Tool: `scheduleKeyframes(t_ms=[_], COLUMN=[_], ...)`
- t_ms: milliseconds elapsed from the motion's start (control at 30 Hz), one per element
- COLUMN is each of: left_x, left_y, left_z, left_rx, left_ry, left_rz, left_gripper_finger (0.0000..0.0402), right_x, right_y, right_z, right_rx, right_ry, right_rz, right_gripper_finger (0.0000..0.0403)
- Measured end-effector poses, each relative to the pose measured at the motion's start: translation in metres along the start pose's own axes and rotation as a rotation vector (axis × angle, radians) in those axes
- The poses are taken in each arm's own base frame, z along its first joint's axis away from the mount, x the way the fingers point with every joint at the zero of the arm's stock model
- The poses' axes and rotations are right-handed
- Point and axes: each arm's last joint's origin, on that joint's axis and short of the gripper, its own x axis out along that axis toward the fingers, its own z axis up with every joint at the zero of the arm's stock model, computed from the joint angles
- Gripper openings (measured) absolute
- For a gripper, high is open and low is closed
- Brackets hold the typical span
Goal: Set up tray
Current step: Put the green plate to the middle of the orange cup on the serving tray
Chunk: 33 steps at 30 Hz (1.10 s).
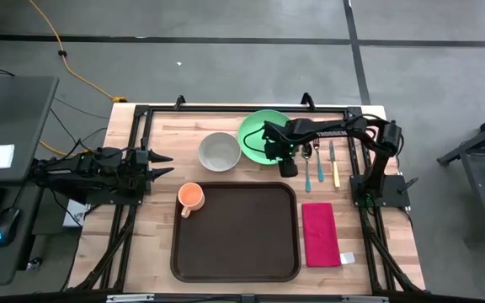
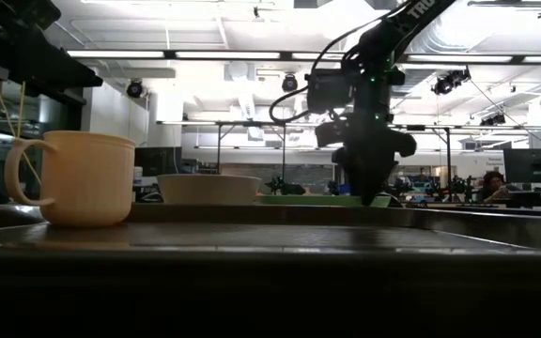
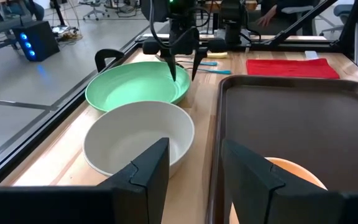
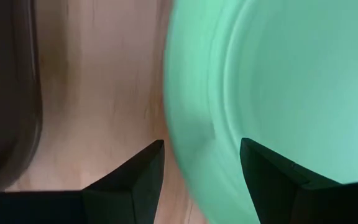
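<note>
The dark brown tray (image 1: 234, 231) lies at the table's near middle, and the orange cup (image 1: 190, 198) stands at its far left corner. The green plate (image 1: 255, 135) rests flat on the wood beyond the tray, next to the white bowl (image 1: 220, 151). My right gripper (image 1: 278, 156) points down, open, over the plate's near rim (image 4: 185, 124). One finger (image 3: 174, 71) stands inside the rim and the other (image 3: 194, 65) outside it. My left gripper (image 1: 165, 164) waits open at the table's left, level, pointing toward the bowl (image 3: 138, 137). My right gripper (image 4: 201, 155) comes at the green plate's near rim from above, one finger over the plate's inside and one over the wood outside. Whether either finger touches the plate I cannot tell. The plate lies flat on the table.
A red napkin (image 1: 320, 234) lies to the right of the tray. Cutlery lies beyond it: two blue-handled pieces (image 1: 308, 172) and a yellow-handled one (image 1: 336, 168). Black frame rails run along the table's edges.
</note>
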Motion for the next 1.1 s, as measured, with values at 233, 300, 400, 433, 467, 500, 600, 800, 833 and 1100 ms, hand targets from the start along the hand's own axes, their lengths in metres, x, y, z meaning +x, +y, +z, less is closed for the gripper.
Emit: scheduleKeyframes(t_ms=[233, 300, 400, 433, 467, 500, 600, 800, 833, 1100], left_x=[0.000, 0.000, 0.000, 0.000, 0.000, 0.000, 0.000, 0.000, 0.000, 0.000], left_y=[0.000, 0.000, 0.000, 0.000, 0.000, 0.000, 0.000, 0.000, 0.000, 0.000], left_z=[0.000, 0.000, 0.000, 0.000, 0.000, 0.000, 0.000, 0.000, 0.000, 0.000], left_rx=[0.000, 0.000, -0.001, -0.001, -0.001, -0.001, -0.001, -0.001, -0.001, -0.001], left_ry=[0.000, 0.000, 0.000, 0.000, 0.000, 0.000, 0.000, 0.000, 0.000, 0.000], left_rz=[0.000, 0.000, 0.000, 0.000, 0.000, 0.000, 0.000, 0.000, 0.000, 0.000], left_gripper_finger=[0.0179, 0.0179, 0.0179, 0.0179, 0.0179, 0.0179, 0.0179, 0.0179, 0.0179, 0.0179], right_x=[0.005, 0.009, 0.013, 0.013, 0.013, 0.013, 0.013, 0.013, 0.013, 0.013], right_y=[-0.002, -0.004, -0.006, -0.006, -0.006, -0.007, -0.007, -0.012, -0.012, -0.012], right_z=[0.000, -0.001, -0.001, -0.001, -0.001, 0.000, 0.001, -0.002, -0.002, -0.002], right_rx=[0.005, 0.010, 0.012, 0.012, 0.011, 0.009, 0.004, 0.020, 0.021, 0.023], right_ry=[0.004, 0.015, 0.021, 0.020, 0.019, 0.017, 0.007, 0.005, 0.006, 0.006], right_rz=[0.006, 0.007, 0.002, 0.000, -0.001, -0.002, -0.007, -0.005, -0.005, -0.004], right_gripper_finger=[0.0191, 0.0191, 0.0190, 0.0189, 0.0187, 0.0185, 0.0172, 0.0142, 0.0140, 0.0115])
